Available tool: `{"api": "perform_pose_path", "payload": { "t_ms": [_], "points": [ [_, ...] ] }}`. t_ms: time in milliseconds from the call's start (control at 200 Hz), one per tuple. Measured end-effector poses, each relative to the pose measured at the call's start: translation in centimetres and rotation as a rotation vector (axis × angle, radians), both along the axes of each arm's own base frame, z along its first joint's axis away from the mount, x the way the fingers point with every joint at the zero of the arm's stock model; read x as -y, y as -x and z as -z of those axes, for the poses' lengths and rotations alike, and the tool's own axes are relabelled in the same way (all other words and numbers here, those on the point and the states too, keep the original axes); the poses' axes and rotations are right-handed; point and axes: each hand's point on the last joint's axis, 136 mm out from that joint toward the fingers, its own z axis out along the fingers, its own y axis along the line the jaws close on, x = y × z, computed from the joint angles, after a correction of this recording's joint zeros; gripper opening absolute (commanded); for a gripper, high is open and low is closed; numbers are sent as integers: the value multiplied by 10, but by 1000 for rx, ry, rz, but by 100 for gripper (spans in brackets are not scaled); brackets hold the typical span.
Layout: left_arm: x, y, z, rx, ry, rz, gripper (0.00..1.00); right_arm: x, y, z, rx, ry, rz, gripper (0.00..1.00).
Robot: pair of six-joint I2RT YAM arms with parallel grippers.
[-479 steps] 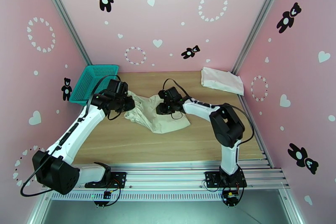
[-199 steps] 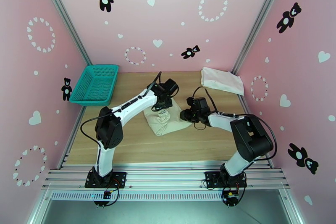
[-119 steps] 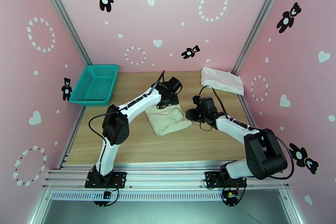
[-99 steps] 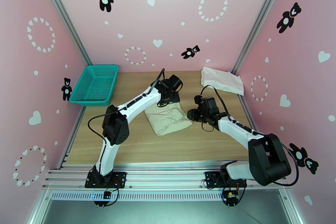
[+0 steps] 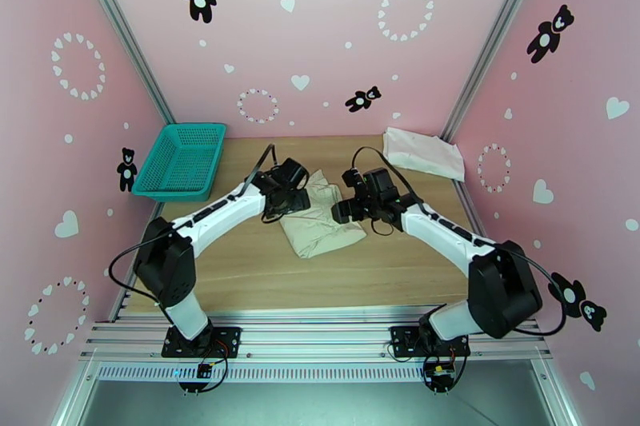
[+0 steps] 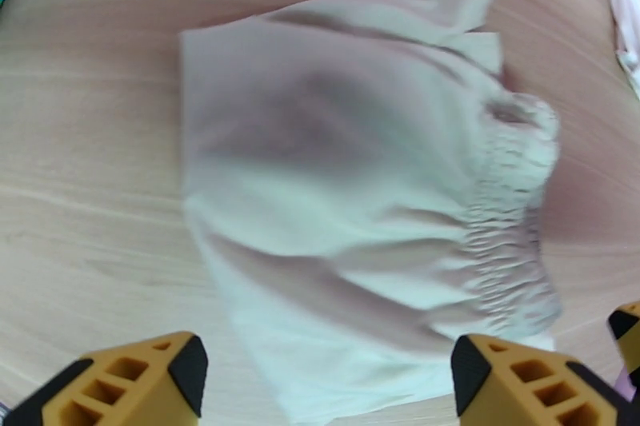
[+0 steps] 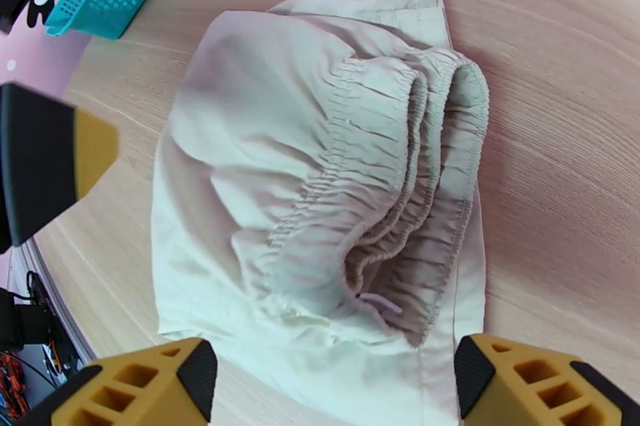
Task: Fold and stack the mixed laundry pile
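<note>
Wood-grain table (image 5: 240, 276) first: the arm bases (image 5: 200, 340) were bolted along its 6 o'clock edge in the overhead shot. Moving in, the cream-beige garment (image 5: 320, 221) sat around the middle of the table, folded into a lumpy rectangle. Left gripper (image 5: 293, 199) hung over its 10 o'clock corner, right gripper (image 5: 346, 209) over its 2 o'clock side. From overhead I honestly couldn't tell how the jaws stood, but the wrist cams sorted that: both pairs of orange fingers (image 6: 136, 384) were spread wide with nothing pinched, cloth lying loose on the wood beneath them. Right wrist cam was the sharp one, and it showed a gathered elastic waistband (image 7: 400, 180) doubled over on itself toward 3 o'clock, which the overhead shot didn't resolve at all. Left wrist cam was smeared, though the same ruched band was readable at its 3 o'clock side. Further back, the teal mesh basket (image 5: 180, 157) sat in the 10 o'clock corner, well apart from the garment. White T-shirt (image 5: 422, 153) lay folded flat in the 1 o'clock corner, at the table's far edge. Pink walls (image 5: 336, 36) with black teddies and white hearts closed it off behind.
</note>
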Motion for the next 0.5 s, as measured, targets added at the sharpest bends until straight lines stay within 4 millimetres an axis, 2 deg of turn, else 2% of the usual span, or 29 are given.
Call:
{"api": "perform_pose_path", "payload": {
  "t_ms": [95,230,385,501],
  "points": [
    [-15,10,25,-33,33,-23,94,-6,-17,23,-71,52,-16,86],
    [-22,12,53,-62,78,-42,94,-10,-32,48,-170,94,-27,88],
    [-20,-3,58,-34,117,-54,94,4,-32,67,-261,139,-4,89],
    [-18,-9,68,-38,124,-56,94,17,-27,72,-308,160,19,90]
  ]
}}
